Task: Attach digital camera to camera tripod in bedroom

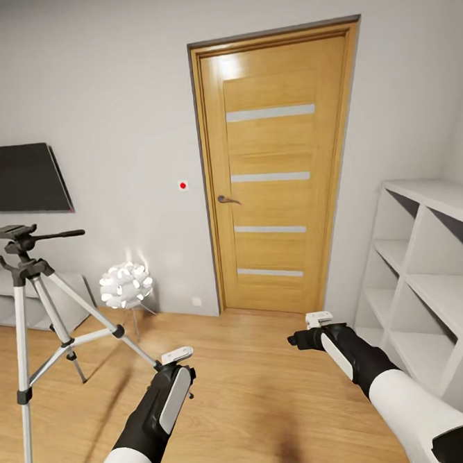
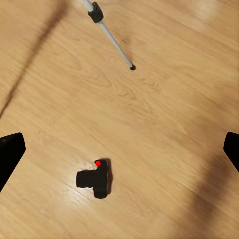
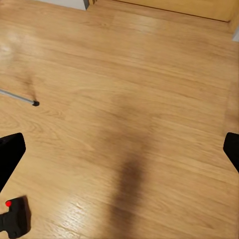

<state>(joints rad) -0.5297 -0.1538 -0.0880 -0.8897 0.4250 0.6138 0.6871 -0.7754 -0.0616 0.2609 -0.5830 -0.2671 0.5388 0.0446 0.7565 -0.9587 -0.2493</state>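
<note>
The digital camera, small and black with a red dot, lies on the light wood floor below my left gripper. That gripper hangs open above it, its dark fingertips wide apart and holding nothing. The camera also sits at the edge of the right wrist view, off to one side of my open right gripper. The camera tripod stands upright at the left on silver legs, its black head bare. One tripod foot rests on the floor a short way beyond the camera. In the head view both grippers, left and right, hover over the floor.
A closed wooden door faces me. A white ball lamp stands against the wall beside the tripod, under a dark wall screen. White open shelves line the right side. Bare wood floor lies between the arms.
</note>
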